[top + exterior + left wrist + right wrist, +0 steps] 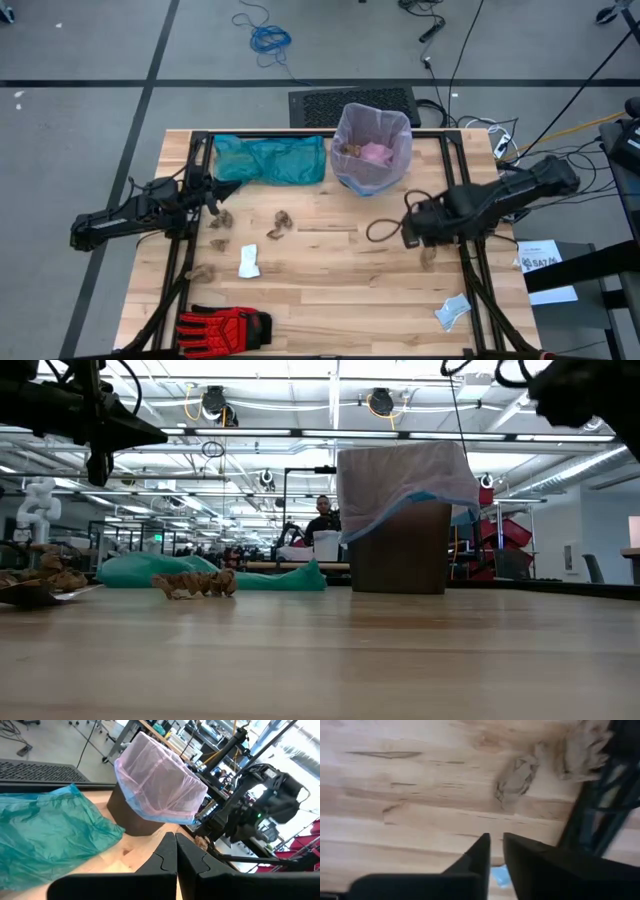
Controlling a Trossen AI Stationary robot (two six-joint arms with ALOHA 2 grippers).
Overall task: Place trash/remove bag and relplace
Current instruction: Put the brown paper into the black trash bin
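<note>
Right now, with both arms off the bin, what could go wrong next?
Crumpled paper scraps lie scattered between the arms, so a sweep may push them around. The pink liner bag only drapes over the bin's rim and could slip inside. The teal bag lies beside the bin and could snag the left gripper.

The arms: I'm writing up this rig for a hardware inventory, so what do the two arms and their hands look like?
Both arms are dark, nearly black, jointed tubes. The left hand ends in two flat black fingers with notched, stepped inner edges. The right hand has matching plain black fingers. A dark cable loops beside the right arm, whose wrist housing shows a small green light.
</note>
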